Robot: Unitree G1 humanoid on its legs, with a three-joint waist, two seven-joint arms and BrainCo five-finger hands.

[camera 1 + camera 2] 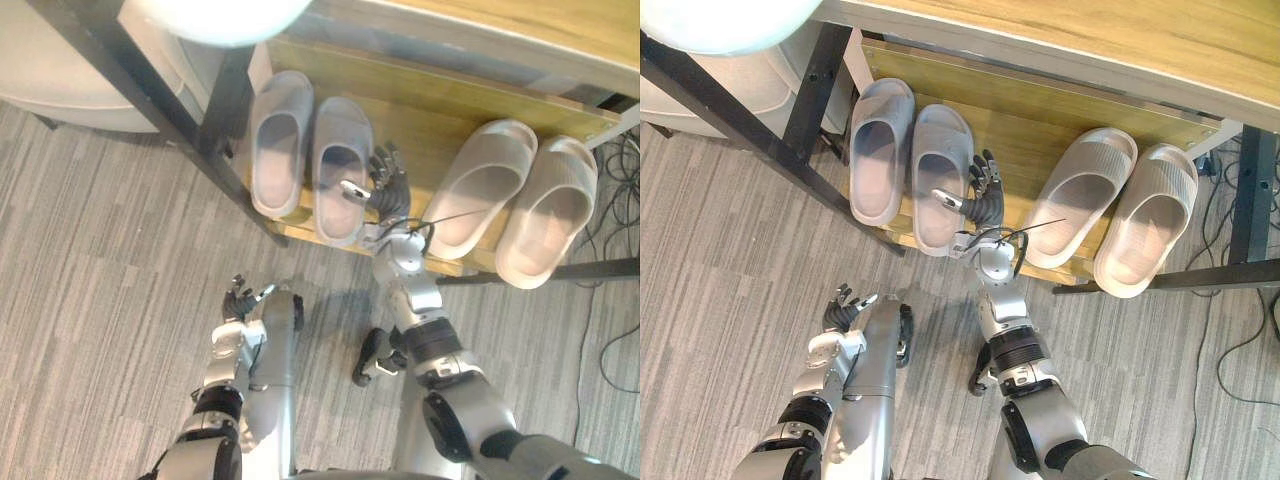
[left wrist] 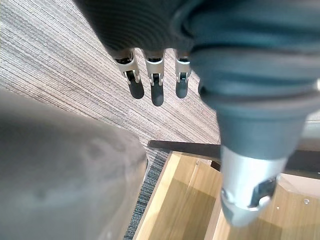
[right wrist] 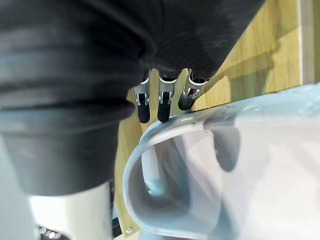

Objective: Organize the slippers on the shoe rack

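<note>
Two grey slippers (image 1: 280,140) (image 1: 338,165) lie side by side, toes inward, on the left of the wooden bottom shelf (image 1: 420,110) of the shoe rack. A beige pair (image 1: 483,185) (image 1: 550,210) lies angled at the right, heels past the front edge. My right hand (image 1: 388,190) is against the right side of the inner grey slipper, its thumb over the slipper's opening. In the right wrist view its fingertips (image 3: 163,107) rest straight on the slipper's strap (image 3: 210,165). My left hand (image 1: 243,300) hangs open low over the carpet, holding nothing, fingers (image 2: 157,90) straight.
A black metal frame leg (image 1: 150,90) slants down to the left of the shelf, with a white rounded object (image 1: 220,20) above it. A wooden upper shelf (image 1: 1090,60) overhangs the slippers. Cables (image 1: 615,200) lie on the grey carpet at the right.
</note>
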